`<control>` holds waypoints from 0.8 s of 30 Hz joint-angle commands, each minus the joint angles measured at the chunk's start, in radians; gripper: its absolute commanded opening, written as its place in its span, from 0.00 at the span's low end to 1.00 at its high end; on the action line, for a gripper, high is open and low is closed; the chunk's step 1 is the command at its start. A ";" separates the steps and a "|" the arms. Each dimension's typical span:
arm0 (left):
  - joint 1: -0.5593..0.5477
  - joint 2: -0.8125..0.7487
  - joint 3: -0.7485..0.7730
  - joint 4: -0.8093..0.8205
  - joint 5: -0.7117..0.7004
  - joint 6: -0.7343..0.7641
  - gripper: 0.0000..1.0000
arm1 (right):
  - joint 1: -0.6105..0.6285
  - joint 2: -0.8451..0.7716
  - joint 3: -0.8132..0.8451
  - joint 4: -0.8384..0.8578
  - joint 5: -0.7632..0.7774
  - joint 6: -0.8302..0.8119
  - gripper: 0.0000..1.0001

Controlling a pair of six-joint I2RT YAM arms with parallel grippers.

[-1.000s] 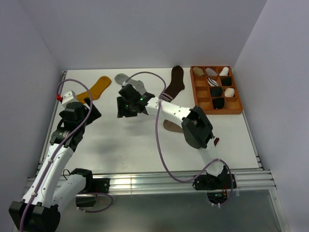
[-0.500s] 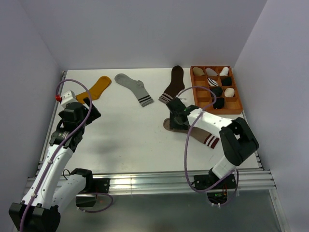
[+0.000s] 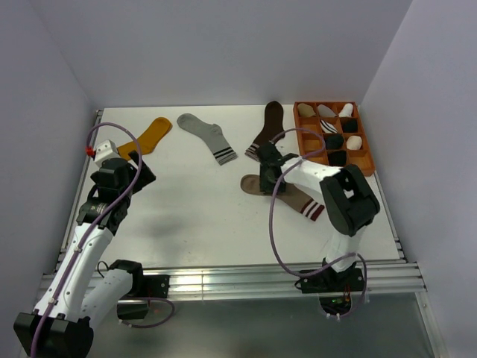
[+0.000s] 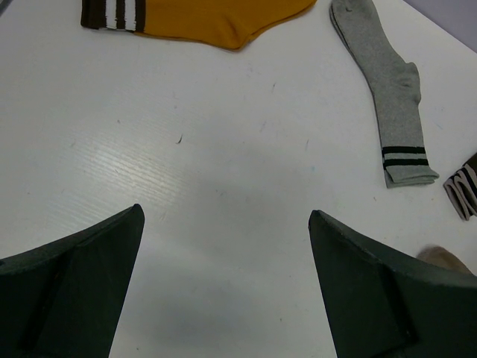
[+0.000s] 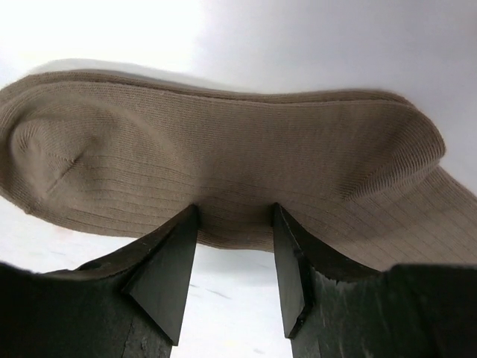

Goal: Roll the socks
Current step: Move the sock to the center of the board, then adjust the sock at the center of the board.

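Observation:
A taupe sock [image 3: 294, 198] with a maroon-and-white cuff lies flat right of the table's middle, toe to the left. My right gripper [image 3: 267, 173] is down at its foot part. In the right wrist view the sock [image 5: 223, 149] fills the frame ahead, and my right gripper [image 5: 235, 209] is open, both fingertips touching the sock's near edge with bare table showing between the fingers. My left gripper [image 3: 143, 170] hovers over the table's left side. In its wrist view the left gripper [image 4: 225, 212] stands wide open with nothing in it.
An orange compartment tray [image 3: 350, 173] with rolled socks sits at the back right. At the back lie a mustard-yellow sock [image 3: 149, 136], a light grey sock [image 3: 209, 136] with dark cuff stripes and a dark brown sock [image 3: 268, 130]. Grey walls stand on three sides.
My right arm swung from near the grey sock over to the taupe sock and came down on its foot. The sock shifted a little to the left. The left arm stayed still.

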 commanded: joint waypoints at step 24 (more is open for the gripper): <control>-0.189 0.252 -0.023 0.166 0.244 -0.329 0.89 | 0.110 -0.024 0.099 0.028 -0.068 -0.146 0.39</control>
